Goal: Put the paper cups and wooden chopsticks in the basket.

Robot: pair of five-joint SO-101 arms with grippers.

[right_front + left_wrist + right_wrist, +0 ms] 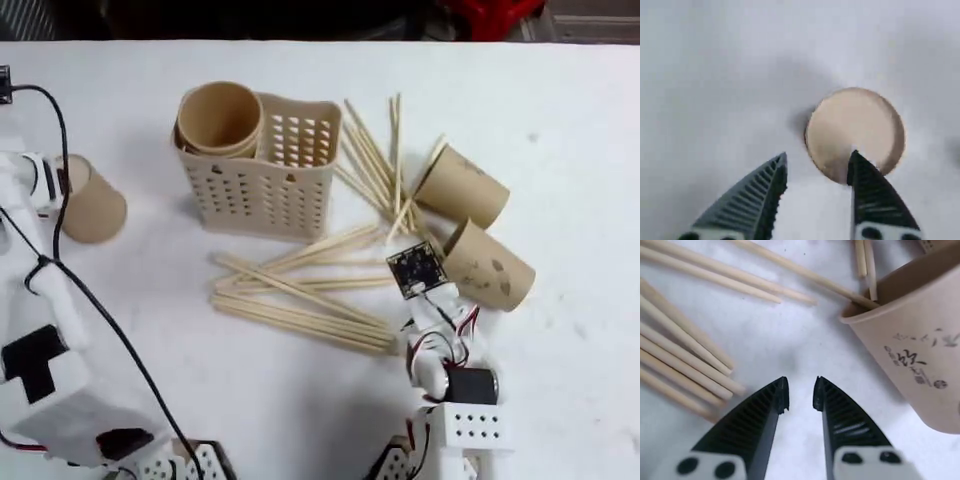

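A perforated beige basket (pixel 262 178) stands upright at the table's middle with nested paper cups (pixel 219 117) in it. Another cup (pixel 92 200) lies on its side at the left; its round bottom (pixel 855 131) faces my left gripper (pixel 818 156), which is open just short of it. Two more cups (pixel 462 185) (pixel 490 265) lie at the right. Wooden chopsticks (pixel 300 295) are strewn in front of the basket and beside it (pixel 375 160). My right gripper (pixel 800 390) hangs slightly open over bare table, between chopsticks (pixel 685 360) and a cup (pixel 920 340), holding nothing.
The left arm (pixel 30 200) with its black cable (pixel 100 310) runs along the table's left side. The right arm (pixel 440 330) rises from the front edge. A chopstick tip (pixel 860 301) rests against the near cup's rim.
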